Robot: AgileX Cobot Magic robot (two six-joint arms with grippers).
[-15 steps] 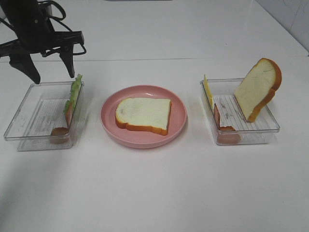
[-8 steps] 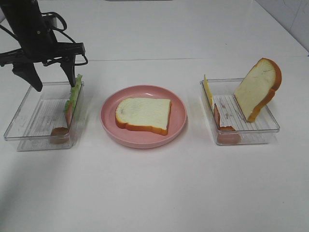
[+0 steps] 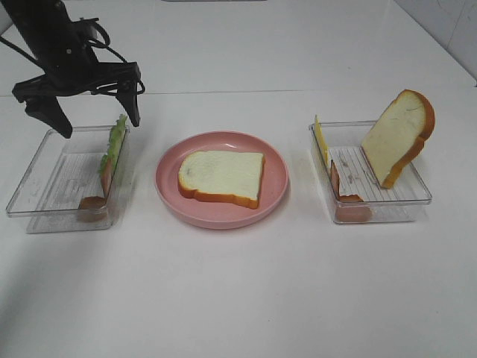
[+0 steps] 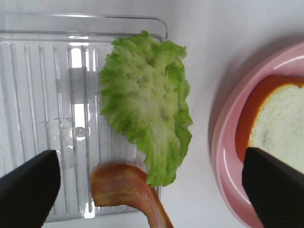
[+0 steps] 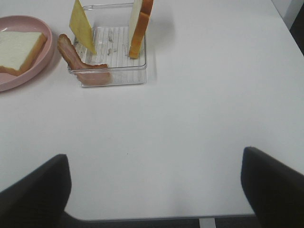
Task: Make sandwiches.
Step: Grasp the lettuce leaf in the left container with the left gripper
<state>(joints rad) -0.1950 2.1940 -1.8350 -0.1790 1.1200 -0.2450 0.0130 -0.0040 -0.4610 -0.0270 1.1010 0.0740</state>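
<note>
Hovering left gripper (image 3: 99, 124), jaws spread wide, holding nothing, over lettuce (image 4: 147, 104)

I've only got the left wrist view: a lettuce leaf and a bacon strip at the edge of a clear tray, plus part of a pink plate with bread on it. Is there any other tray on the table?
Observer: Yes, a second clear tray sits on the other side of the pink plate, on the right arm's side.
Operator: Any bread in it?
Observer: One bread slice stands on edge in it, leaning, with its top well above the tray's rim.
Operator: And cheese?
Observer: A yellow cheese slice stands on edge along that tray's wall nearest the plate.
</note>
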